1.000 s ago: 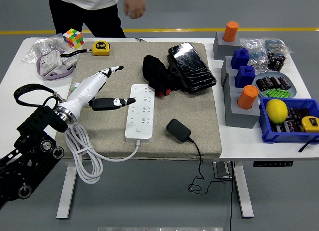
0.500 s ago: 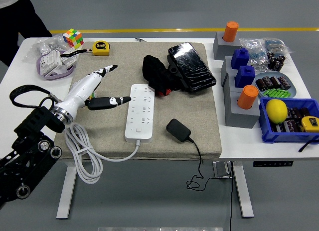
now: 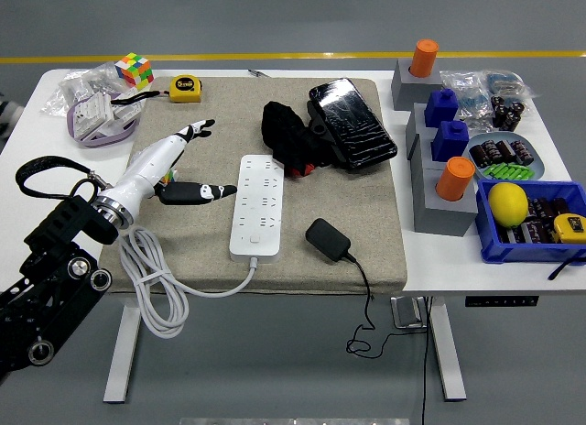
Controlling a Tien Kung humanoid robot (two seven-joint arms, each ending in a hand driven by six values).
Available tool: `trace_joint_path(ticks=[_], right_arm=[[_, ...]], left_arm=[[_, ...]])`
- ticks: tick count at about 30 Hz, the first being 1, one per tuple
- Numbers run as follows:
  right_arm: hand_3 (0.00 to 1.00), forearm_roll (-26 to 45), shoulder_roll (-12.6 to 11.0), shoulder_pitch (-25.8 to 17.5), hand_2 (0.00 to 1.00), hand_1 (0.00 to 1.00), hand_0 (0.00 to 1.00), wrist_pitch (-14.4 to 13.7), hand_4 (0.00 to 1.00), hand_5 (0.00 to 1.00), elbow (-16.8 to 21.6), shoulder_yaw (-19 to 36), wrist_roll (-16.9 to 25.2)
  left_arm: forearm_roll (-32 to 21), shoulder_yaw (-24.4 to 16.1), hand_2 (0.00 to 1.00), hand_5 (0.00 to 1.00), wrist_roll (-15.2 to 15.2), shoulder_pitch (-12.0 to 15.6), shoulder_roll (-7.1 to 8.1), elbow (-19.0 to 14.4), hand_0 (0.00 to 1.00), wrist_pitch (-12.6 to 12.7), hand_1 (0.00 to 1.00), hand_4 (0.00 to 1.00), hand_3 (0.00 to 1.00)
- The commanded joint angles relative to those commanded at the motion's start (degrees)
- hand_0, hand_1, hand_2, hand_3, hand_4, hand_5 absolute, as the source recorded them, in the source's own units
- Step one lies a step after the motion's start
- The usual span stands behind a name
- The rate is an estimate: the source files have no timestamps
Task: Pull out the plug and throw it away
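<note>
- The black plug adapter with its thin black cord (image 3: pixel 327 238) lies unplugged on the beige mat (image 3: pixel 183 237), just right of the long white power strip (image 3: pixel 256 205); its long axis runs diagonally toward the table's (image 3: pixel 462 253) near edge
- The white-and-black left hand (image 3: pixel 174 167) sits left of the strip, fingers (image 3: pixel 196 192) spread and holding nothing; the strip lies between hand and plug, so the reach goes rightward across it; no right hand shows

black plug (image 3: pixel 327 238) flat on the beige mat, unplugged, just right of the white power strip (image 3: pixel 256 203)
</note>
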Motion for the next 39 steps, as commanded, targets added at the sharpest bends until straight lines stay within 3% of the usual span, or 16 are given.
trace_joint_path(ticks=[13,21,39], right_arm=[[0.56,0.0,-0.7,0.1,0.668,0.645,0.569,-0.4,0.96,0.45,0.1,0.2,-0.1],[0.561,0.3,0.1,0.3,0.668,0.645,0.569,-0.5,0.96,0.449,0.6,-0.3,0.2],[0.561,-0.4,0.0,-0.7,0.668,0.645,0.569,-0.5,0.96,0.45,0.4,1.0,0.0]], left_arm=[[-0.5,0.1,0.877,0.464,-0.9,-0.7,-0.15,-0.3,0.824,0.7,0.896,0.984,0.956],[-0.7,0.7,0.875,0.462,-0.9,-1.4,0.96,-0.8,0.82,0.5,0.895,0.982,0.953],[-1.0,1.1,0.87,0.452,-0.2,-1.2,0.68,-0.8,0.808,-0.3,0.889,0.975,0.951]])
